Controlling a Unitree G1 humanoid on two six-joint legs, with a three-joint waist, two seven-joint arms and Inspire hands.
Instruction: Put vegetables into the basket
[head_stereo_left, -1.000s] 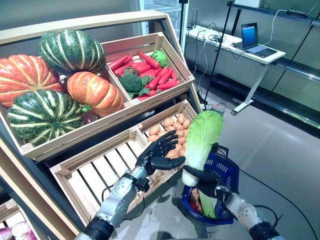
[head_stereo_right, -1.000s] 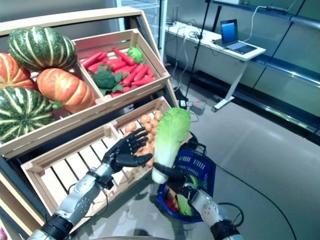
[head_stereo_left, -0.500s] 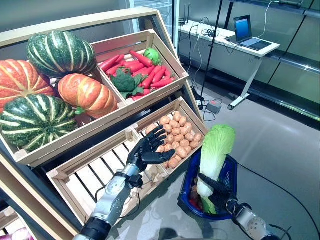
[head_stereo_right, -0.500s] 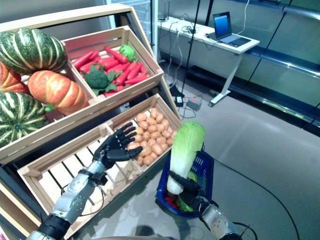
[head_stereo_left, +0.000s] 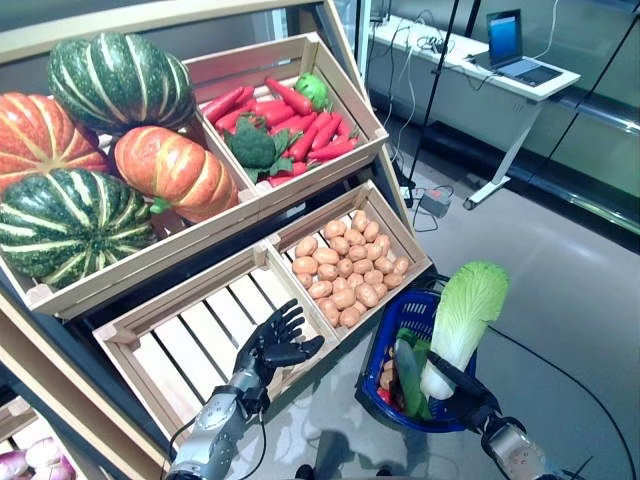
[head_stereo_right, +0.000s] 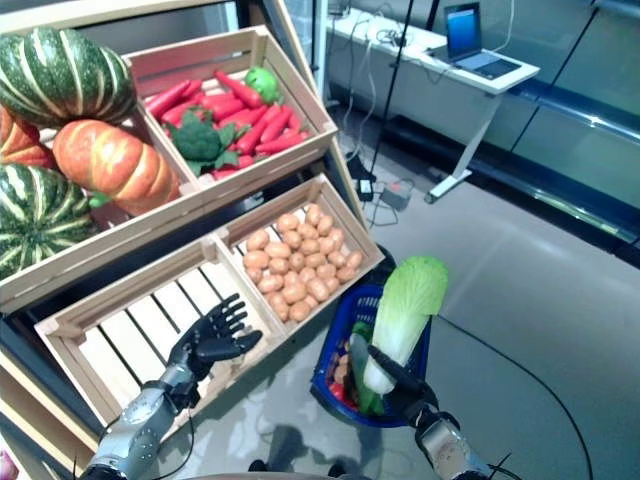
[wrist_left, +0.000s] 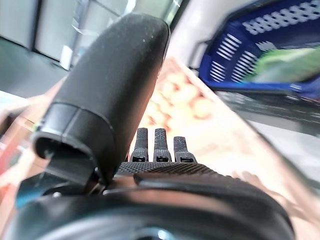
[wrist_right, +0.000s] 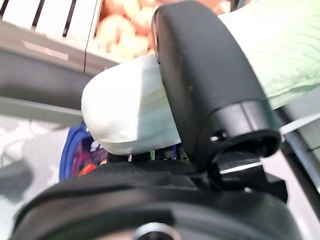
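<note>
My right hand (head_stereo_left: 468, 396) is shut on the white stem end of a pale green napa cabbage (head_stereo_left: 461, 320) and holds it upright over the right side of the blue basket (head_stereo_left: 405, 311) on the floor. The right wrist view shows my thumb across the cabbage's white stem (wrist_right: 130, 117). The basket holds a long dark green vegetable (head_stereo_left: 405, 376) and some red and orange pieces. My left hand (head_stereo_left: 268, 349) is open and empty, fingers spread, above the front edge of the slatted lower-left crate (head_stereo_left: 190, 340). In the left wrist view its fingers (wrist_left: 157, 145) are straight.
A wooden stand (head_stereo_left: 240, 205) with sloping crates stands at left; the crate of small potatoes (head_stereo_left: 345, 270) is right beside the basket. A white desk with a laptop (head_stereo_left: 520, 45) stands at the back right. Grey floor (head_stereo_left: 560, 320) lies to the right.
The camera has shifted. My right hand has carried the cabbage lower and to the right, over the basket. My left hand has drawn back from the potato crate toward the slatted crate's front.
</note>
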